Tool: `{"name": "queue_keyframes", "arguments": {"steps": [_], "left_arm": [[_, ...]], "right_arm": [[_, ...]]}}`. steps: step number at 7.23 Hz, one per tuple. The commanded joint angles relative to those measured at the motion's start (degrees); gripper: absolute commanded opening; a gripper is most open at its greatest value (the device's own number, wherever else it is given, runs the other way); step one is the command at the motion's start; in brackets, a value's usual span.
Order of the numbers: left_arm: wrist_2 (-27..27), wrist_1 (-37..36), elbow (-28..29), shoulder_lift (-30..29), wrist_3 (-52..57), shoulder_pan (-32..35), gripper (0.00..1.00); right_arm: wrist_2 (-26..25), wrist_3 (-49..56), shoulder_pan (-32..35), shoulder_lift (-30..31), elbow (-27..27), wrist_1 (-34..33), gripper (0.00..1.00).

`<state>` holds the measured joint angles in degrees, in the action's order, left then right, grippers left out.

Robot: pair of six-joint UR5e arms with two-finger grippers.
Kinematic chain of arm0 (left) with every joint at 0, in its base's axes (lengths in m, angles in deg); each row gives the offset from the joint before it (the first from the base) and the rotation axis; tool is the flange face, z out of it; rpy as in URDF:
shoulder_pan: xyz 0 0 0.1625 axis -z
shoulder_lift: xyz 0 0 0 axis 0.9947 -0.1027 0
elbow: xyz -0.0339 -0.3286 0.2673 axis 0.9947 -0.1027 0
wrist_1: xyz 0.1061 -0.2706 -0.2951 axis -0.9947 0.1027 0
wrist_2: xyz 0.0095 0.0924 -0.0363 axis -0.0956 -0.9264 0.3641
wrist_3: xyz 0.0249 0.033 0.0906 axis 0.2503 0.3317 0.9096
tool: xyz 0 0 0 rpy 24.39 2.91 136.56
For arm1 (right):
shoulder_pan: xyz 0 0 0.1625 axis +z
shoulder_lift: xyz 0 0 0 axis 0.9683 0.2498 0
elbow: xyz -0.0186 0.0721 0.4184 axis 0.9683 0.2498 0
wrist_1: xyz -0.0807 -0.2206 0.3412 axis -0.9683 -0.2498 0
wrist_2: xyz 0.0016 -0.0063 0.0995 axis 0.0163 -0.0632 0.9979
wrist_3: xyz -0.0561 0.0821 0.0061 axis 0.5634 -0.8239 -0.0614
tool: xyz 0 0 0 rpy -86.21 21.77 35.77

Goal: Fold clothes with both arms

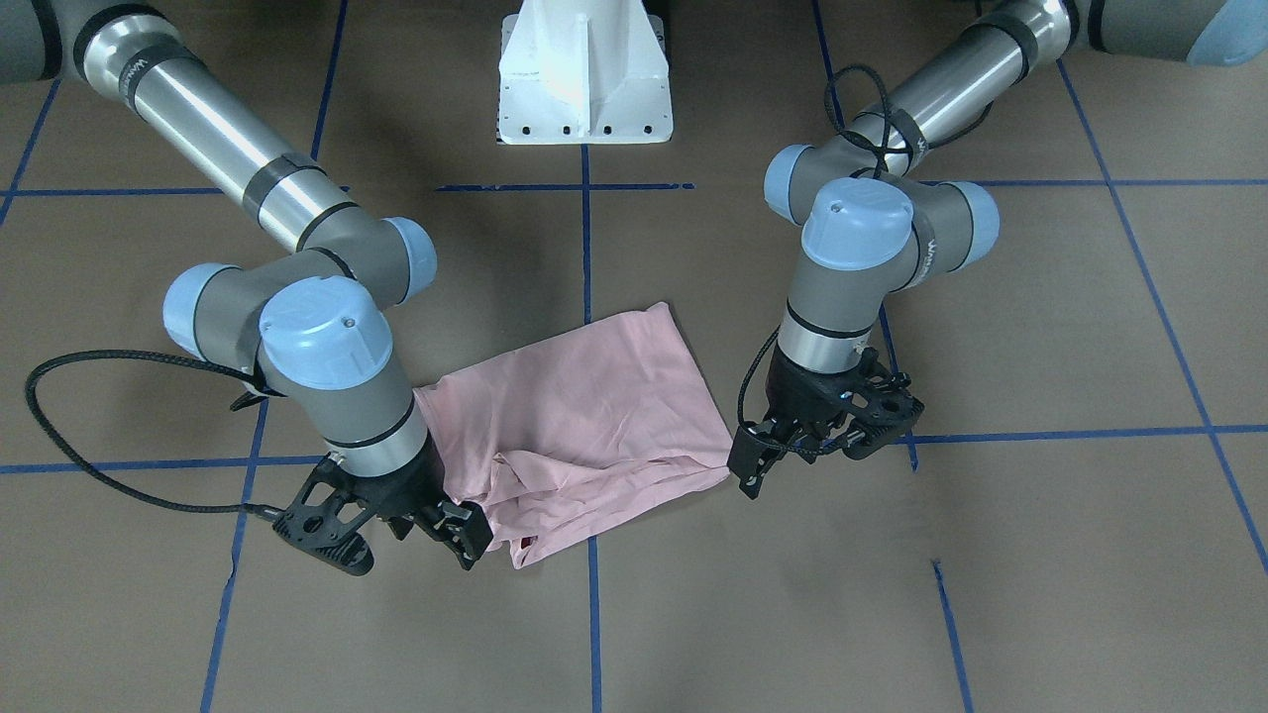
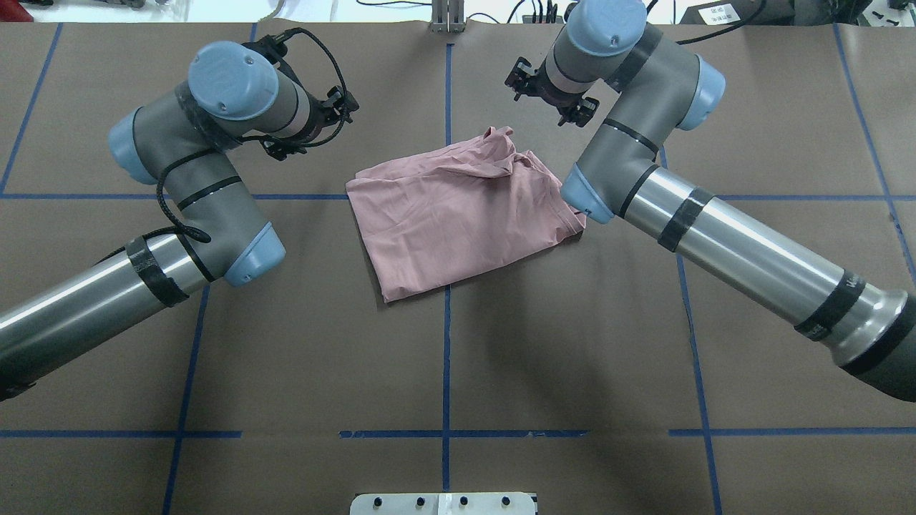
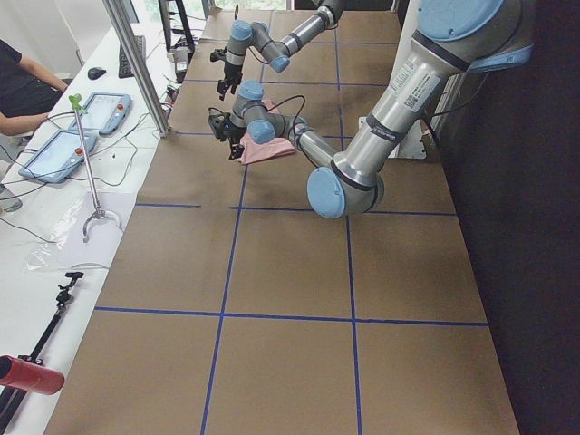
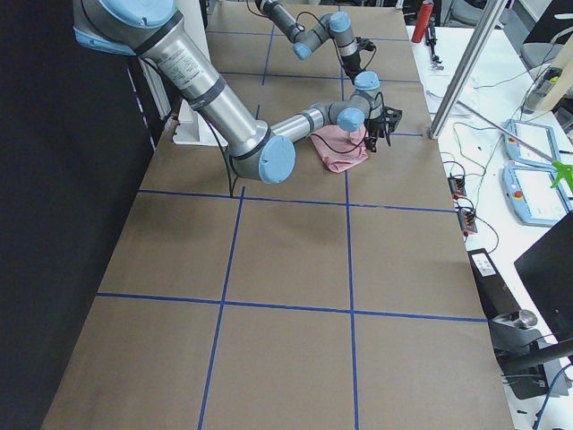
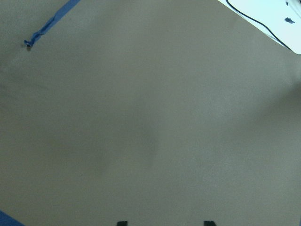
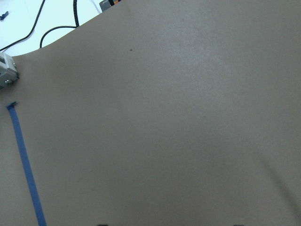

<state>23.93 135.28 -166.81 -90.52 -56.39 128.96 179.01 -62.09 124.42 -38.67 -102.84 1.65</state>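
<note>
Both arms, the left arm (image 2: 179,207) and the right arm (image 2: 715,229), reach over the brown table (image 2: 572,343). The pale pink T-shirt (image 2: 458,214) lies between them, in the middle of the surface. The shirt is folded to a rough rectangle and sits a little crooked across one of the blue tape lines (image 2: 446,357). Its side toward the robot is smooth, while its side toward the operators is bunched in loose wrinkles.

The left gripper (image 1: 817,436) hangs at one short end of the shirt. Seen from the front, its nearest finger is just beside the corner of the cloth, and I cannot tell if it touches. Its fingers are spread, and the left wrist view shows only bare table between the two tips.

The right gripper (image 1: 396,525) hangs at the other end. Its fingers are also spread apart and hold nothing. In the front-facing view one finger overlaps the edge of the shirt, but I cannot tell whether there is contact.

The white pedestal base (image 1: 584,89) stands well apart from the shirt, on the robot's side of the table.
</note>
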Motion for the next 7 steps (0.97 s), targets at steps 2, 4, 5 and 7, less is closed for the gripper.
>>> {"name": "queue_keyframes", "arguments": {"steps": [2, 4, 5, 7], "left_arm": [[10.2, -1.4, -10.1, 7.1, 11.7, 6.2, 1.0], [16.7, -10.2, -20.9, 14.4, 29.6, 13.9, 1.0], [17.1, -17.0, -24.9, 17.2, 41.4, 18.2, 1.0], [18.9, -25.3, -26.6, 22.5, 66.3, 28.6, 1.0]], "right_arm": [[9.2, 17.6, 9.4, 2.3, -1.8, -6.8, 1.0], [11.3, 41.4, 16.6, 12.0, -12.0, -19.2, 1.0], [13.5, 54.9, 22.0, 16.6, -16.6, -25.7, 1.0], [20.3, 81.6, 33.2, 26.4, -22.8, -36.6, 1.0]]}}
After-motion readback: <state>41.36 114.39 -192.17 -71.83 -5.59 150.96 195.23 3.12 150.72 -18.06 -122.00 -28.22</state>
